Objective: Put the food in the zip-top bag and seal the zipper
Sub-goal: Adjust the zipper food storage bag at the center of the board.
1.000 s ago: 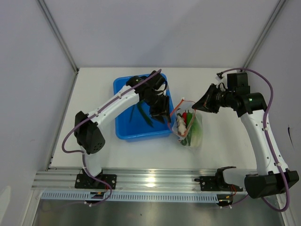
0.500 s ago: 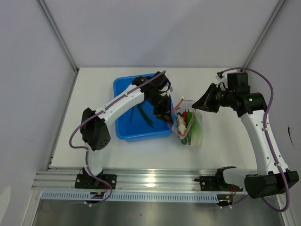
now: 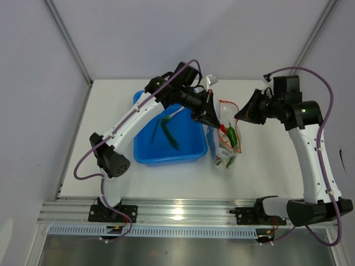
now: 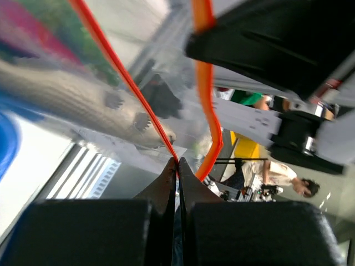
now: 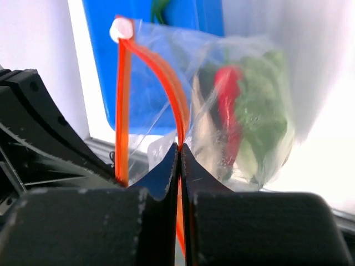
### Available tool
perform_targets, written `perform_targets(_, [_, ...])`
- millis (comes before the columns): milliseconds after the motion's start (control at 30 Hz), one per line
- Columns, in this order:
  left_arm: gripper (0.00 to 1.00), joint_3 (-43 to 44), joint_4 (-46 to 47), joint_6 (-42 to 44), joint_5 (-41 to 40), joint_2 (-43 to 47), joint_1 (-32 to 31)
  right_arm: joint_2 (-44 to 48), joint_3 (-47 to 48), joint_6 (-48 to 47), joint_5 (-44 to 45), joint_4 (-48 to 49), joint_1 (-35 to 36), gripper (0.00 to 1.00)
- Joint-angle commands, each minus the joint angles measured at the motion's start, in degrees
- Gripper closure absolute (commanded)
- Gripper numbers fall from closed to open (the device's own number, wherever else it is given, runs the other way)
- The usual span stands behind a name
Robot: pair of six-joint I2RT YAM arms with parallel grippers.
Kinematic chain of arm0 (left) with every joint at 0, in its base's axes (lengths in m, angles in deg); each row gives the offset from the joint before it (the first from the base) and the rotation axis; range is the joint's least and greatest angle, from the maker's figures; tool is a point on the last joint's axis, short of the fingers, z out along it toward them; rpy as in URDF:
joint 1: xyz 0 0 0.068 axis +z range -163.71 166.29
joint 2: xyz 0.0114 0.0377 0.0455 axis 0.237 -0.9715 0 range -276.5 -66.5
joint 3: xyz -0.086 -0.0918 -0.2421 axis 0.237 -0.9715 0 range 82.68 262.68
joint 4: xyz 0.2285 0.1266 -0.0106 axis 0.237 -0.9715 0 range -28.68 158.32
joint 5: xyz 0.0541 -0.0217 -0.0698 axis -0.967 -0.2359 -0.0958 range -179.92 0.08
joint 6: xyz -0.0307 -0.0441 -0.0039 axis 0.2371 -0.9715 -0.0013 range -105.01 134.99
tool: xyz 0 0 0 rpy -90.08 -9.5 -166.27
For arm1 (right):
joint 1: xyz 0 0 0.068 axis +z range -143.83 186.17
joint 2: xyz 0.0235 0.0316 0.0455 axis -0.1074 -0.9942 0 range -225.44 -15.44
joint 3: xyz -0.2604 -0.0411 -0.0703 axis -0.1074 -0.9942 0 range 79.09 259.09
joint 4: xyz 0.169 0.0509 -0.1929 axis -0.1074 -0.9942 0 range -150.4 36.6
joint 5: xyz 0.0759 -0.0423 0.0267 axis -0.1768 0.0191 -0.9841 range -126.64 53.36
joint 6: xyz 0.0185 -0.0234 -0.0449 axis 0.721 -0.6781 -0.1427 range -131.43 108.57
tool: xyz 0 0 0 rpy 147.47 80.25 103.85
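The zip-top bag (image 3: 226, 145) hangs just right of the blue bin (image 3: 145, 158), over the counter (image 3: 266, 166), its mouth held between both arms. The left fingers (image 4: 164, 185) are closed, pinching the orange-red zipper (image 4: 206, 88). The right fingers (image 5: 162, 172) are likewise clamped on the strip. Some of the food (image 5: 244, 119) sits inside the bag.

overhead, close wrist views (sharing zipper (image 4: 206, 83))

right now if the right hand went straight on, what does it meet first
The zip-top bag: the right hand is shut on its zipper, so it would press into the clear film. The blue bin seems next, though depth is unclear.
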Motion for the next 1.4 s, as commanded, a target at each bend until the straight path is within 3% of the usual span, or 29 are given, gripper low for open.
perform_targets(0, [0.99, 4.95, 4.04, -2.96, 7.89, 1.68, -0.83, 0.81, 8.22, -3.34, 4.09, -3.87, -0.33, 1.0])
perform_targets(100, [1.0, 0.82, 4.31, -2.97, 7.81, 2.21, -0.83, 0.89, 7.1, -3.52, 4.44, -4.33, -0.33, 1.0])
perform_targets(333, [0.99, -3.85, -9.48, 5.54, -0.09, -3.41, -0.83, 3.53, -2.57, -2.73, 5.06, -1.07, -0.42, 1.0])
perform_targets(533, [0.98, -5.43, -5.29, 6.35, -4.49, 0.43, -0.83, 3.8, -2.75, -3.43, 5.32, -2.04, -0.33, 1.0])
perform_targets(633, [0.82, -9.82, 2.36, 5.82, -6.68, 6.13, -0.75, 3.8, -3.01, -3.08, 4.88, -2.04, -0.33, 1.0])
perform_targets(867, [0.42, -17.89, 9.05, 5.65, -11.17, 14.85, 1.71, 3.8, -3.8, -3.34, 4.18, -2.04, -0.42, 1.0])
perform_targets(900, [0.27, -18.78, 9.75, 5.56, -11.7, 15.91, 2.5, 3.8, -3.98, -3.43, 3.83, -2.13, -0.33, 1.0])
perform_targets(967, [0.14, -21.06, 11.86, 5.56, -14.15, 17.93, 3.38, 3.71, -4.5, -3.52, 3.65, -2.04, -0.33, 1.0])
perform_targets(1000, [0.03, -21.51, 12.21, 5.47, -15.38, 19.94, 4.43, 3.71, -4.77, -3.6, 3.48, -2.04, -0.42, 1.0])
perform_targets(1100, [0.0, -23.1, 11.78, 5.38, -20.75, 22.07, 7.67, 3.27, -4.95, -3.52, 2.86, -2.04, -0.42, 1.0])
perform_targets(1200, [0.01, -20.47, 4.86, 4.86, -25.39, 18.67, 12.41, 2.66, -4.77, -2.99, 2.16, -1.87, -0.33, 1.0])
perform_targets(1367, [0.01, -13.79, -1.23, 12.92, -34.19, 12.59, 15.6, 2.04, -5.38, -2.81, 0.84, -2.39, -0.33, 1.0])
